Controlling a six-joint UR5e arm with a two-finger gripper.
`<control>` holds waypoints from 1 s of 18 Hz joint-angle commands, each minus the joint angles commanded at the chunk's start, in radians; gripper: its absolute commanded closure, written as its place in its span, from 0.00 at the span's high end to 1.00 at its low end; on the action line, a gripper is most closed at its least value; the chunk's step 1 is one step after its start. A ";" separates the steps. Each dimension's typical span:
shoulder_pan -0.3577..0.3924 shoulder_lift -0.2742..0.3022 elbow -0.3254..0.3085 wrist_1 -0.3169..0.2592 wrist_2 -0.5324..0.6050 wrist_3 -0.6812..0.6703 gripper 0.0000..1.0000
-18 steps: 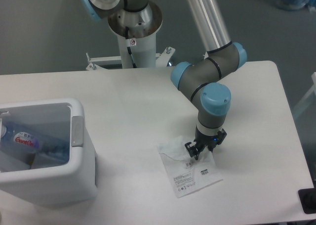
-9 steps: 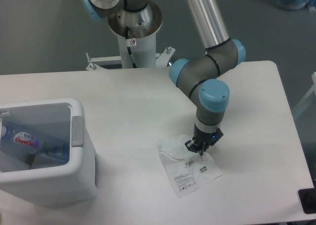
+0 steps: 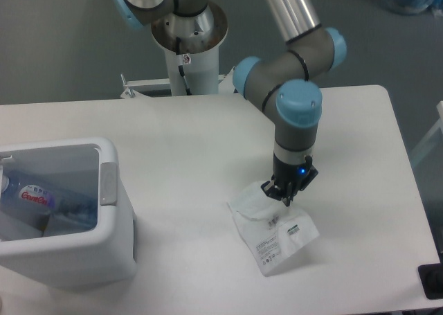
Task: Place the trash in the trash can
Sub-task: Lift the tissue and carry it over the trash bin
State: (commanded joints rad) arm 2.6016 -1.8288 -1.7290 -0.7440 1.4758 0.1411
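White table top (image 3: pixel 208 149) holds it all. One clear bluish plastic bottle (image 3: pixel 34 197) lies inside the boxy white plastic bin (image 3: pixel 104 232), far left of the black two-finger gripper (image 3: pixel 285 196). That gripper pinches the thin see-through plastic bag (image 3: pixel 273 232), which droops beneath it. Bag is left to do.

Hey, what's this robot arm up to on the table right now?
The arm is clearing trash into the boxy white plastic bin at the table's left. A slim clear bluish plastic bottle already lies inside it. The tool has pinched the top of the thin translucent white plastic bag with a printed label and is lifting it; the bag has shifted and bunched up compared with a second ago, though its lower part looks like it is touching the white table.
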 joint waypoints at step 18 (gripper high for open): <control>-0.247 0.189 0.252 0.043 -0.163 0.294 0.00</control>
State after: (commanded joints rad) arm 2.3549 -1.6398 -1.4772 -0.7010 1.3131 0.4356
